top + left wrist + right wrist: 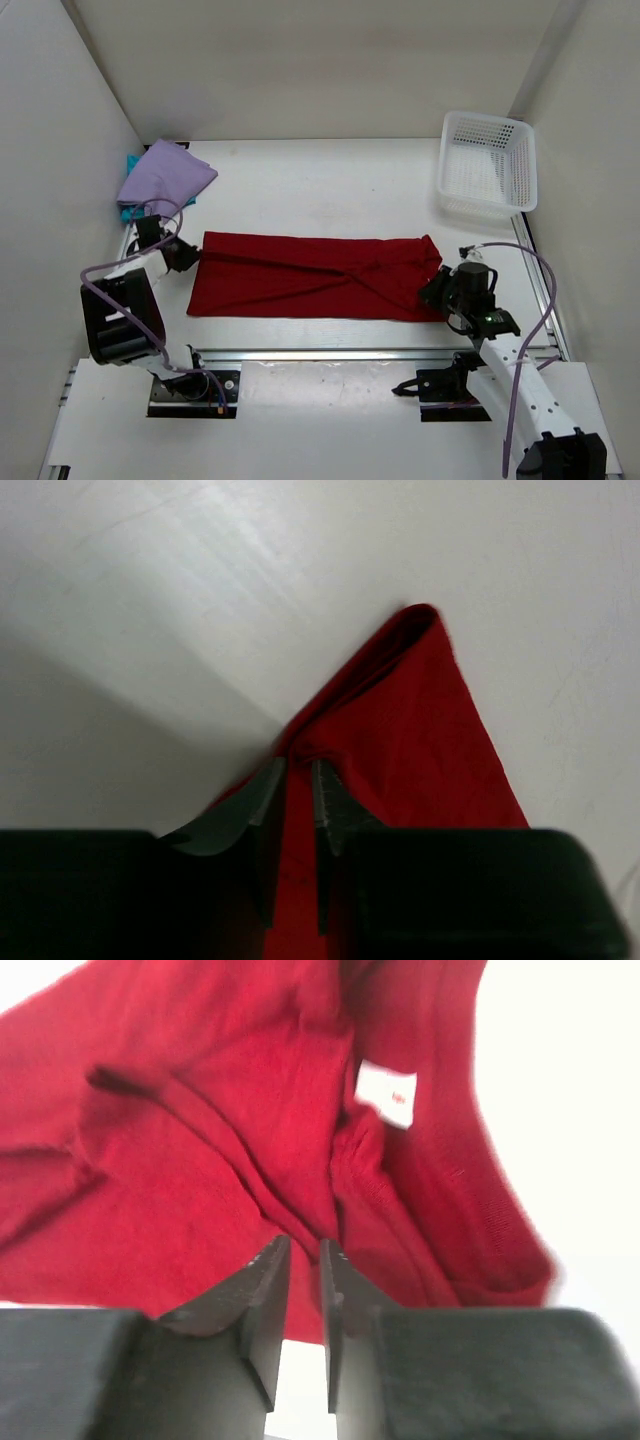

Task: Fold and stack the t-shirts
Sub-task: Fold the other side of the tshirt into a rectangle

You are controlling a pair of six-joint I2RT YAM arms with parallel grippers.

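The deep red t-shirt (310, 275) lies folded into a long band across the table's middle. My left gripper (183, 254) is slightly open at its left edge; in the left wrist view red cloth (400, 740) shows between the fingers (268, 790). My right gripper (437, 288) is slightly open at the shirt's right end; the right wrist view shows bunched red cloth (230, 1150) with a white label (386, 1093) above the jaws. The lavender t-shirt (165, 175) lies folded at the back left on the teal t-shirt (130, 210), of which only an edge shows.
A white lattice basket (487, 163) stands at the back right. White walls close in the table on the left, back and right. A metal rail (330, 354) runs along the near edge by the arm bases.
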